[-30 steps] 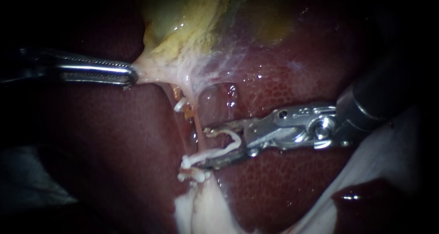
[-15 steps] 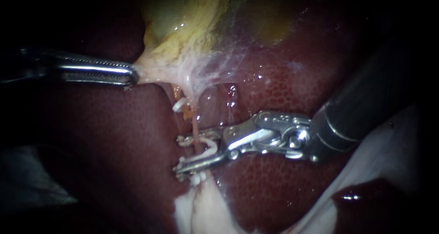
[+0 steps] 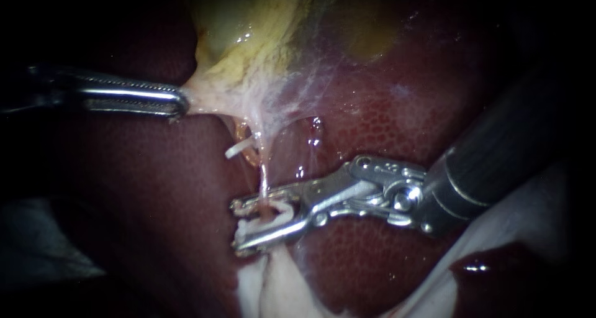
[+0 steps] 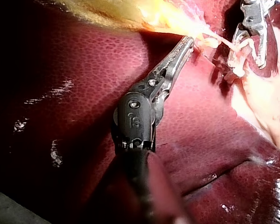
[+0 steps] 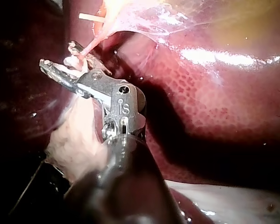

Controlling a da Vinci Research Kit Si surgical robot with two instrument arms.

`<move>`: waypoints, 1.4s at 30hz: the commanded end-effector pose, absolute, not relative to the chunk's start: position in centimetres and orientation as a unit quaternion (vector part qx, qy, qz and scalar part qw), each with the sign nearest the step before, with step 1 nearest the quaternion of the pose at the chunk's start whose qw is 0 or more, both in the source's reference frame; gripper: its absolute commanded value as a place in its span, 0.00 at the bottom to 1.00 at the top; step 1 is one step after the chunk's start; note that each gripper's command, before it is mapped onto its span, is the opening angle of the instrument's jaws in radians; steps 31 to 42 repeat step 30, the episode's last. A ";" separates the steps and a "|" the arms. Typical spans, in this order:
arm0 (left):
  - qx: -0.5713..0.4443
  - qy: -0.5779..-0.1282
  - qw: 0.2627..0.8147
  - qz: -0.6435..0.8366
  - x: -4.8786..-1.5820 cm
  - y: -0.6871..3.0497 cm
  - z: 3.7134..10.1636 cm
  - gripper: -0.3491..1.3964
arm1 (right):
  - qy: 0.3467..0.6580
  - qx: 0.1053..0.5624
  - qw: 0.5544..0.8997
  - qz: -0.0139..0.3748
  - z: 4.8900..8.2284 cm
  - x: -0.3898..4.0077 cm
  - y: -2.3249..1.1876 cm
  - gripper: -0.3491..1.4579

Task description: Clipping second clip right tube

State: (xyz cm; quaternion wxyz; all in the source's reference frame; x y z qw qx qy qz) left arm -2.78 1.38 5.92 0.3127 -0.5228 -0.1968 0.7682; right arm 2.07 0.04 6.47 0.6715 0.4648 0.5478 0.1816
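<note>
Right instrument [image 3: 236, 227] is on the right tube [image 3: 264, 176] now: the tube runs through my end effector, which pinches a white clip [image 3: 248, 232] around it. My left instrument [image 3: 180, 102] has its end effector clamped on the gallbladder [image 3: 245, 41].

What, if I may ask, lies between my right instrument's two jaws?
In the endoscope view, the right instrument's jaws hold a white clip, and the thin tube crosses between them.
</note>
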 end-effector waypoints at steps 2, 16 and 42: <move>-0.523 -0.197 0.313 0.768 -2.78 1.38 5.92 0.00 | 0.548 0.465 0.671 0.183 6.46 2.05 0.06 0.31; -0.523 -0.197 0.313 0.768 -2.78 1.38 5.92 0.00 | 0.536 0.480 0.666 0.196 6.42 1.93 0.06 0.00; -0.523 -0.197 0.313 0.768 -2.79 1.38 5.93 0.00 | 0.537 0.479 0.666 0.196 6.42 1.93 0.03 0.00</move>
